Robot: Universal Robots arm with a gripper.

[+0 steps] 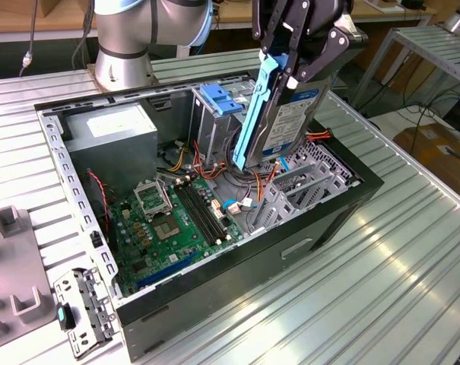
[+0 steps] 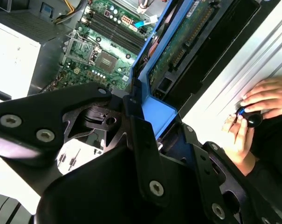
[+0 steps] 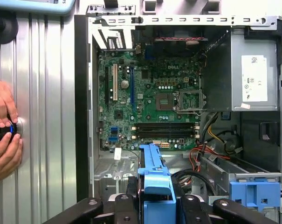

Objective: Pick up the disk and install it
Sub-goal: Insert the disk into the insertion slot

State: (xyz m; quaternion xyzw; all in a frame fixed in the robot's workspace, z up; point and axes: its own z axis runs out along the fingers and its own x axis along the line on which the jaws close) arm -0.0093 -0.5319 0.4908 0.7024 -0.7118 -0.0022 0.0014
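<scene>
The tool (image 1: pixel 294 68) is clamped on the top end of the disk (image 1: pixel 289 129), holding it nearly upright over the open case (image 1: pixel 306 239), its lower edge above cables beside the cage (image 1: pixel 207 133). The case lies on a ribbed metal desk (image 1: pixel 382 289). In the first wrist view, a person's 2 hands (image 3: pixel 5 156) rest on the desk beside the case. Behind, at the exterior view's right, stands another desk (image 1: pixel 435 46).
</scene>
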